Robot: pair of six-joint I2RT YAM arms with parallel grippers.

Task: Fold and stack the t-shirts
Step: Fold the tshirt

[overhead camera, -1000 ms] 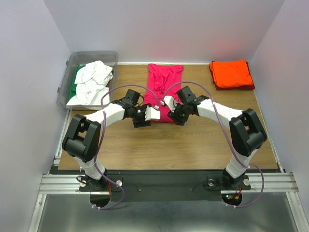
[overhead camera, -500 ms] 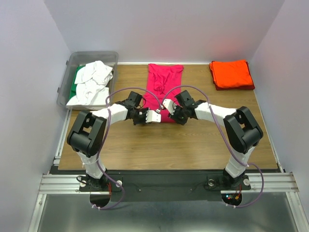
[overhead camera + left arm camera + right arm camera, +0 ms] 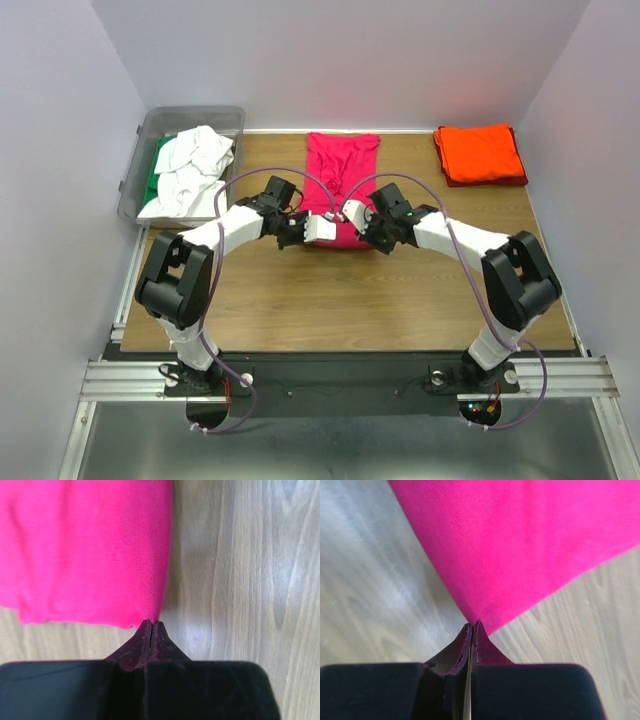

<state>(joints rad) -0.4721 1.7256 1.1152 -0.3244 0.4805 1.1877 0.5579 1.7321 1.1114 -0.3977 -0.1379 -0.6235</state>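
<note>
Magenta t-shirt (image 3: 340,180): a long narrow strip, flat on mid-bench, its far edge near the back wall. Left fingers (image 3: 142,647) and right fingers (image 3: 457,652) were each pinched fully together on one near-hem corner, probably to lift that hem toward the collar. Bare bench (image 3: 300,300) lay on both sides. Orange t-shirt (image 3: 480,153) sat folded far right, well apart. Bin (image 3: 195,112) stood far left.
</note>
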